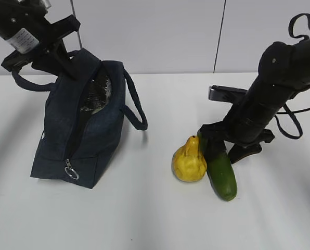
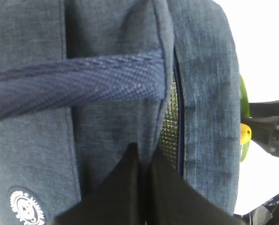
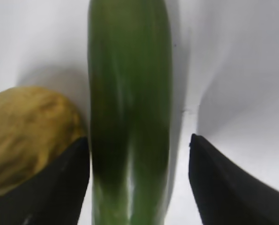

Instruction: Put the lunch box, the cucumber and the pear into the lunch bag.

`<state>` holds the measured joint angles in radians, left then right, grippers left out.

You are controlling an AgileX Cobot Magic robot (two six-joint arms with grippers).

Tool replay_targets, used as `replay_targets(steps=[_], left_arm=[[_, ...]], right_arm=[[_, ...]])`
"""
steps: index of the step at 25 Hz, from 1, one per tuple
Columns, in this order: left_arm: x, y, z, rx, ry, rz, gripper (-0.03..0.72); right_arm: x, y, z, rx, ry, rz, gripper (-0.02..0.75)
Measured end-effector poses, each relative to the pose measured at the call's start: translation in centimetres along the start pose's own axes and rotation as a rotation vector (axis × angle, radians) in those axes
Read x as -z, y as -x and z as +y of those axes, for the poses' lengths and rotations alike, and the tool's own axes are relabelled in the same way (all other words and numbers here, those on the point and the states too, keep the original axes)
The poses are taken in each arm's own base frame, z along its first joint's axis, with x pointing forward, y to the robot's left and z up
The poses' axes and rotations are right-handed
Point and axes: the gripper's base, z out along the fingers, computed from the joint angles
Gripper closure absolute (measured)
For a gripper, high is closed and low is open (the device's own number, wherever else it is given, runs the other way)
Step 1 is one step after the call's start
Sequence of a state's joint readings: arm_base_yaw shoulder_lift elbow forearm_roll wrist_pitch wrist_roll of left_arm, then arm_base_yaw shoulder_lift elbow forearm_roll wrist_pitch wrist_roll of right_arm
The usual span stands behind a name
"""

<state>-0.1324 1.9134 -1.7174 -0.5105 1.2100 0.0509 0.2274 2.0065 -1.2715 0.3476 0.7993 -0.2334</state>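
A white bench (image 1: 155, 219) runs back to a pale panelled wall. The cucumber (image 1: 221, 174) lies right of centre, touching the pear (image 1: 189, 161) on its left; bare bench lies open in front. The right gripper (image 3: 137, 176) straddles it, spread wide, one finger (image 3: 50, 187) against the pear. The lunch bag (image 1: 87, 135) stands left, unzipped; the left gripper (image 2: 142, 183) is pinched closed on its rim. Only the left wrist view shows its white logo patch (image 2: 25, 206).

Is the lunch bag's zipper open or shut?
Open: the lunch bag gapes at the top, silvery lining showing; left gripper holds its edge.
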Motion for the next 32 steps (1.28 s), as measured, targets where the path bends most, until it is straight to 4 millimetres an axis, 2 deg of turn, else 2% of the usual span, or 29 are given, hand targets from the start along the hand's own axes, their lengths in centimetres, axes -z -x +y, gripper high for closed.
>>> replay_targets(steps=[6, 9, 11, 14, 18, 21, 25, 29, 32], left_arm=[[0.0, 0.0, 0.0, 0.000, 0.000, -0.002, 0.686], [0.0, 0.0, 0.0, 0.000, 0.000, -0.002, 0.686], [0.0, 0.0, 0.0, 0.000, 0.000, -0.002, 0.686], [0.0, 0.0, 0.0, 0.000, 0.000, -0.002, 0.686], [0.0, 0.0, 0.0, 0.000, 0.000, -0.002, 0.686], [0.0, 0.0, 0.0, 0.000, 0.000, -0.002, 0.686], [0.0, 0.0, 0.0, 0.000, 0.000, -0.002, 0.686], [0.0, 0.0, 0.0, 0.001, -0.002, -0.002, 0.686], [0.0, 0.0, -0.1, 0.005, -0.012, -0.004, 0.686]], right_arm=[[-0.9, 0.2, -0.1, 0.002, 0.020, -0.011, 0.271], [-0.9, 0.3, 0.0, 0.005, 0.020, -0.015, 0.349], [-0.9, 0.3, -0.1, 0.005, 0.019, -0.017, 0.374], [-0.9, 0.3, 0.0, 0.008, 0.021, -0.015, 0.378], [0.3, 1.2, 0.3, 0.042, 0.024, 0.002, 0.378], [2.0, 2.3, 0.7, 0.079, 0.018, 0.012, 0.378], [6.1, 4.1, 1.8, 0.104, 0.023, -0.015, 0.378], [11.6, 5.9, 4.4, 0.109, 0.152, -0.122, 0.378], [14.4, 6.9, 6.9, 0.104, 0.311, -0.210, 0.379]])
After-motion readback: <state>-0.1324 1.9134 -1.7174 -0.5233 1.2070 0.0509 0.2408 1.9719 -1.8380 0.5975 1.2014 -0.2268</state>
